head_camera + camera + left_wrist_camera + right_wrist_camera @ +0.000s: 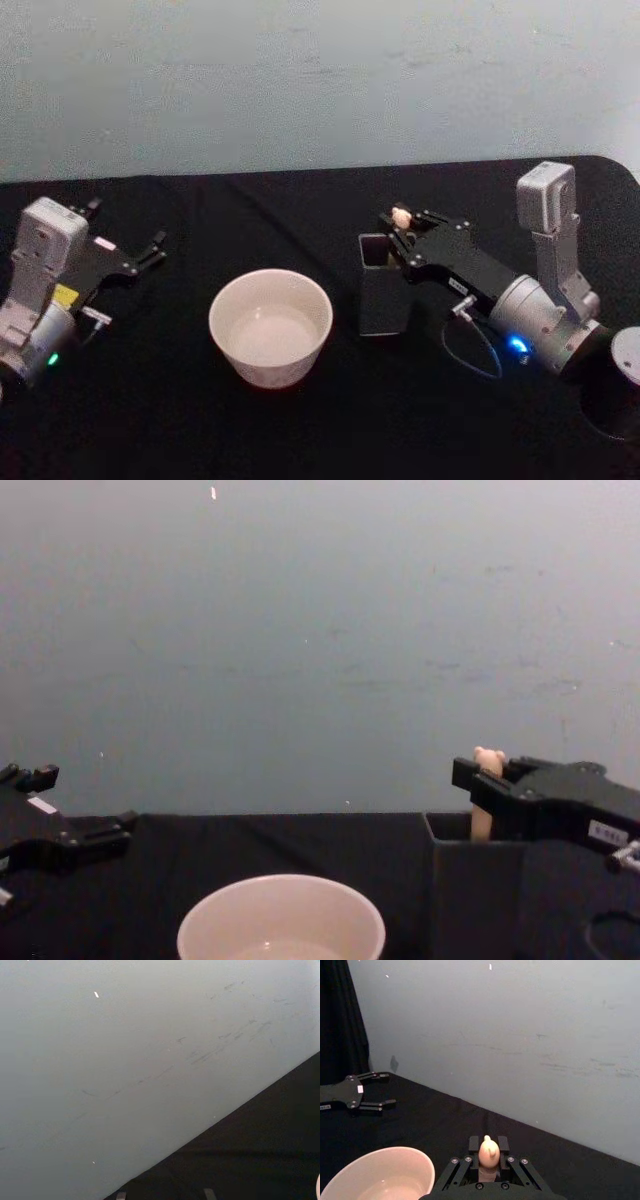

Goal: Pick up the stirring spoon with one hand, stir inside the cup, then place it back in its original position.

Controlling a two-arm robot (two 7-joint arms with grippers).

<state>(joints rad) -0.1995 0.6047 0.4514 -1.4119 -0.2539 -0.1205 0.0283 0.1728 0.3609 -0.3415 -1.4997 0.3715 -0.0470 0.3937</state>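
Note:
The stirring spoon (401, 215) stands upright in the dark square holder (382, 300), its original position, with the bear-head top (489, 1151) sticking out. My right gripper (398, 232) reaches in from the right and is shut on the cream handle (485, 790) just above the holder (470, 880). The spoon's bowl is hidden inside the box. Left of the holder stands the cream-white cup (270, 325), also seen in the chest view (280, 920). My left gripper (157, 248) rests open at the far left, well away from the cup.
A grey wall (320, 630) rises close behind the black table's back edge. A thin cable (480, 350) loops beside the right wrist, and a round white object (628, 352) sits at the right edge. Bare black cloth (180, 220) lies between the left gripper and the cup.

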